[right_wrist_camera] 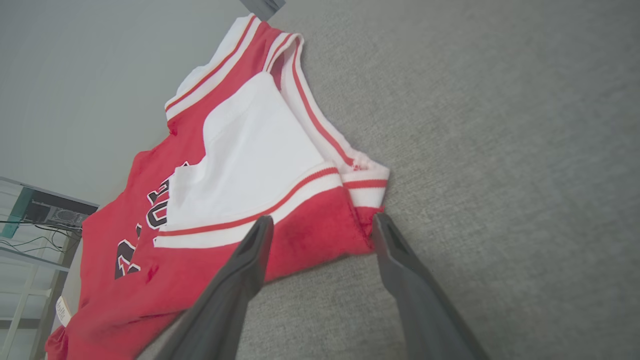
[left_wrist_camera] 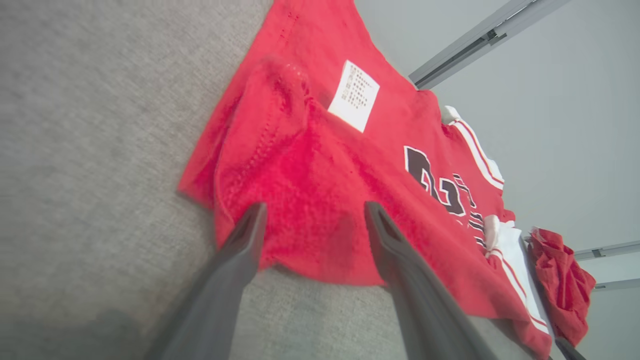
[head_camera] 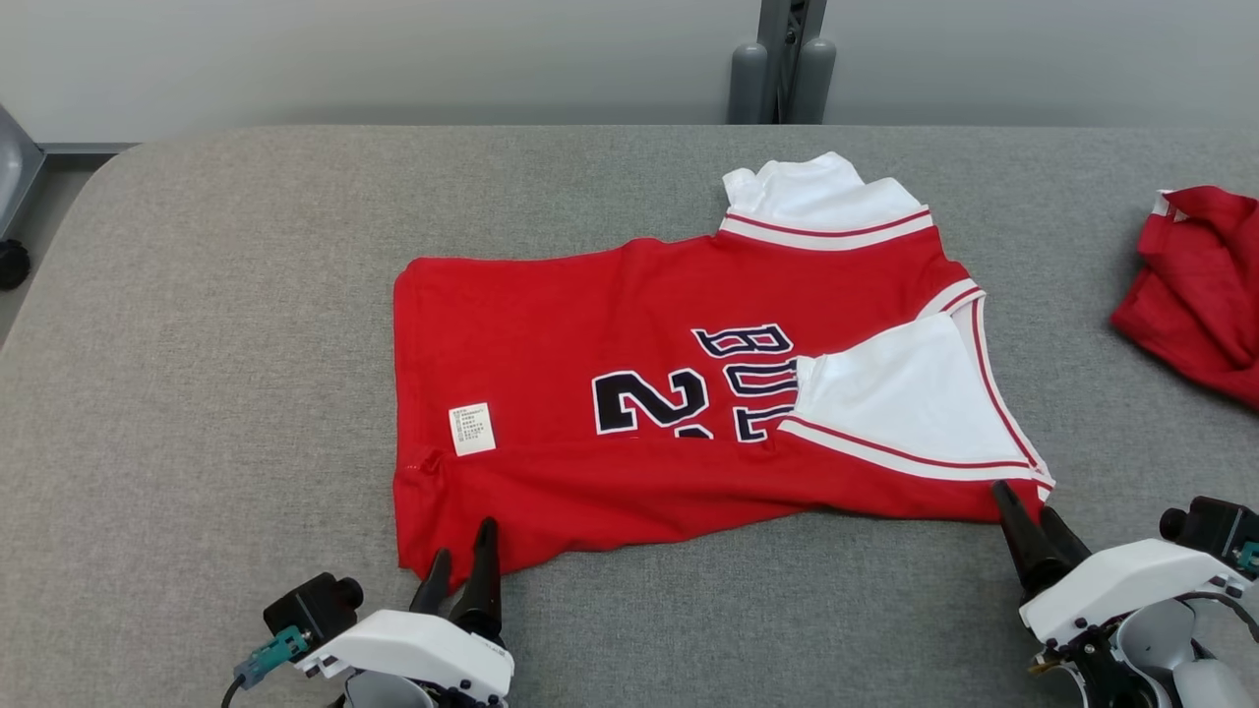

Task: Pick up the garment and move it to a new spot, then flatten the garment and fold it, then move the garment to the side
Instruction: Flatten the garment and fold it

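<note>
The left tool (head_camera: 462,541) stands with fingers spread wide over the near hem corner of the red jersey (head_camera: 610,334). The right tool (head_camera: 1023,500) is spread likewise at the jersey's near shoulder corner. The jersey lies mostly flat mid-table (head_camera: 197,344), one white-lined flap turned over. Beyond its collar end sits a crumpled red cloth (head_camera: 1200,285).

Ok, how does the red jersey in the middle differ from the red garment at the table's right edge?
The jersey lies spread nearly flat; the other garment is crumpled in a heap. The jersey shows dark lettering and broad white panels; the other garment is almost all red. Both are red with white trim, on the grey table.
</note>
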